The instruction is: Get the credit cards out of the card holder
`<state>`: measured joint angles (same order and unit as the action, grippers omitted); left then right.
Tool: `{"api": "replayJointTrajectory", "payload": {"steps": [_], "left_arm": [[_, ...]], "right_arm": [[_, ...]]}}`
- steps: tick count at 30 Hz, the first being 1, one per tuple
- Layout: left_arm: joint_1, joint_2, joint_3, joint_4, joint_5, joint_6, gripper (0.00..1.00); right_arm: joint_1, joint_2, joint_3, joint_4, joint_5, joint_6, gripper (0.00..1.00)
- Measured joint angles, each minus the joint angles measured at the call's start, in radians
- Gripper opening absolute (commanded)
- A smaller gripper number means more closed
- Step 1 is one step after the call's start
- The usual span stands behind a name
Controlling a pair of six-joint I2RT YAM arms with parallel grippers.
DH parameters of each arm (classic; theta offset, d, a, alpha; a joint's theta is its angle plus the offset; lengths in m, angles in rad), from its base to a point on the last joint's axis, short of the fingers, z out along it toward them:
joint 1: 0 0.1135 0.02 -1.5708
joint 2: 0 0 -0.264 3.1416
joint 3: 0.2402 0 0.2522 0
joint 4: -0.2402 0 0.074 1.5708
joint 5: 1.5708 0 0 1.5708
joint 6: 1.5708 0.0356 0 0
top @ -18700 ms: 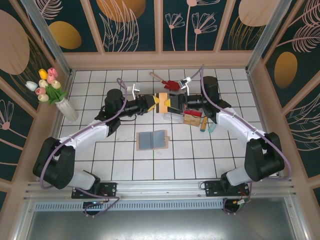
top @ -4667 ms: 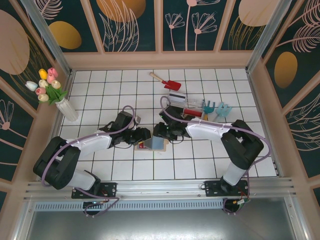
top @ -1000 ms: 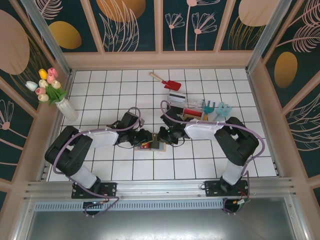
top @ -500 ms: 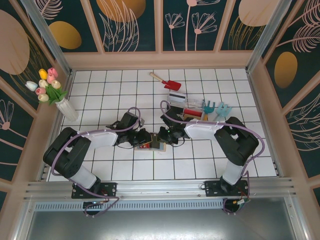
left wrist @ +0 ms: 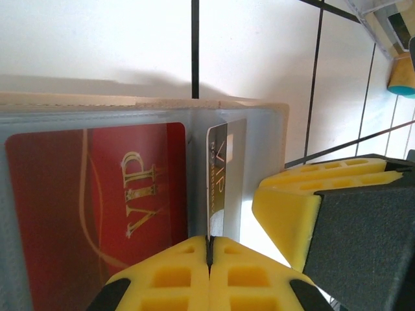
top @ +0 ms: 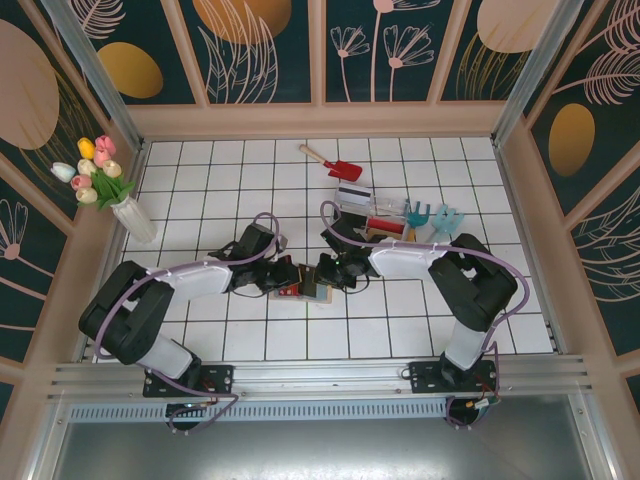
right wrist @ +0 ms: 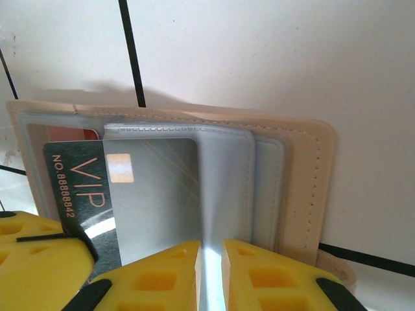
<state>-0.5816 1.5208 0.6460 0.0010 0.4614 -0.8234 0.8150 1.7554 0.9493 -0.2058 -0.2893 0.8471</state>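
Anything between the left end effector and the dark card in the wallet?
Nothing visible. The left end effector is shut on the edge of the dark card; its other end sits in a clear pocket of the wallet, by the partly open right end effector.

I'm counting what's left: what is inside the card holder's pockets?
A red VIP card sits in a clear pocket of the card holder; a dark VIP card is partly out. Anything beneath them is covered.
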Motion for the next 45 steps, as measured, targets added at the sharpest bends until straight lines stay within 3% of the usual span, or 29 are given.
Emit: {"api": "replayJointTrajectory", "payload": {"steps": [10, 18, 25, 31, 35, 38, 45], "left_arm": [[0.004, -0.106, 0.001, -0.127, -0.079, 0.06, 0.0], [0.004, -0.283, 0.01, -0.23, -0.139, 0.063, 0.0], [0.007, -0.363, 0.057, -0.207, -0.149, 0.006, 0.0], [0.026, -0.372, 0.114, -0.123, -0.08, -0.085, 0.0], [0.047, -0.376, 0.161, -0.039, -0.012, -0.153, 0.0], [0.056, -0.377, 0.17, 0.038, 0.041, -0.211, 0.0], [0.061, -0.377, 0.17, 0.146, 0.113, -0.309, 0.0]], "right_arm": [[-0.002, 0.0, 0.0, -0.001, -0.001, 0.0, 0.19], [-0.006, -0.075, 0.0, 0.002, -0.002, 0.0, 0.3], [-0.074, -0.265, -0.014, 0.122, -0.045, 0.01, 0.69], [-0.177, -0.34, -0.057, 0.302, -0.193, 0.046, 0.85], [-0.236, -0.344, -0.076, 0.433, -0.32, 0.082, 0.83], [-0.264, -0.344, -0.082, 0.539, -0.408, 0.13, 0.71], [-0.303, -0.344, -0.083, 0.752, -0.537, 0.235, 0.52]]}}
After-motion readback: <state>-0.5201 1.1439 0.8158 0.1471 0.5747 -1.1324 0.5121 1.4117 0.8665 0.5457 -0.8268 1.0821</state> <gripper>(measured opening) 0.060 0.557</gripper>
